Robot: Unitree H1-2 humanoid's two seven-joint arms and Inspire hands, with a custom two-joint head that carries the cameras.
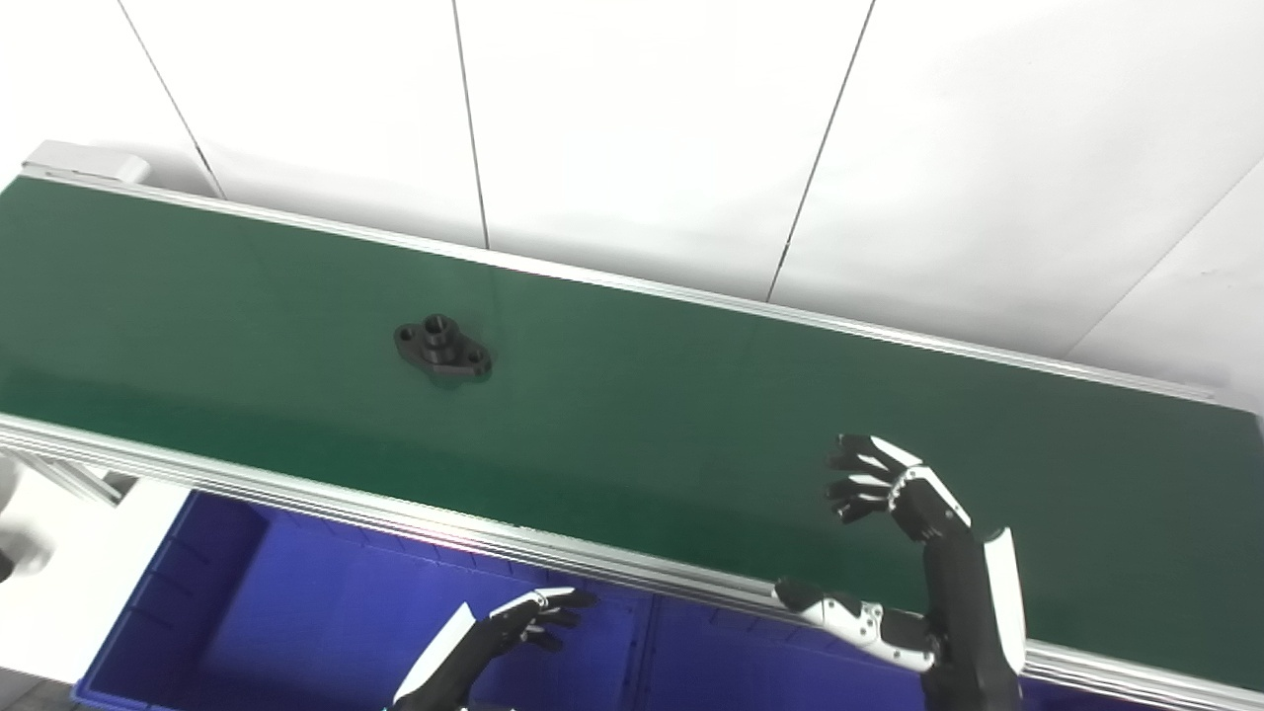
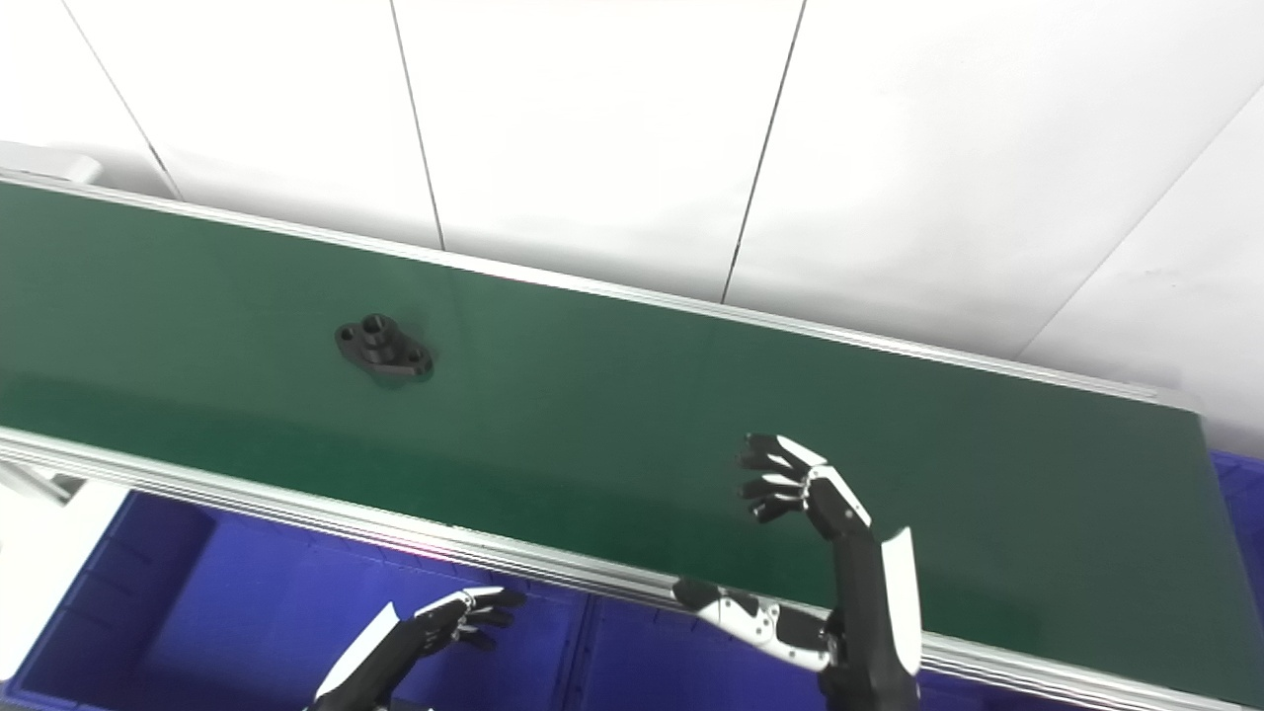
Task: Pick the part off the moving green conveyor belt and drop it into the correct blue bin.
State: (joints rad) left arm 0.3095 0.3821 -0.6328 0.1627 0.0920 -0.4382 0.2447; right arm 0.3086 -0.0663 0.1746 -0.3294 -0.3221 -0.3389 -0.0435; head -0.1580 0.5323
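A black flanged metal part (image 1: 442, 350) with a raised round hub lies on the green conveyor belt (image 1: 691, 395), left of middle. My right hand (image 1: 894, 533) is open and empty, raised over the belt's near edge, well to the right of the part. My left hand (image 1: 513, 627) is open and empty, held low in front of the belt, above a blue bin (image 1: 247, 602). The part also shows in the right eye view (image 2: 384, 350).
A second blue bin (image 1: 731, 671) sits below the belt's near rail, right of the first. Another blue bin edge (image 2: 1242, 474) shows past the belt's right end. White wall panels stand behind the belt. An aluminium rail (image 1: 296, 484) runs along its near side.
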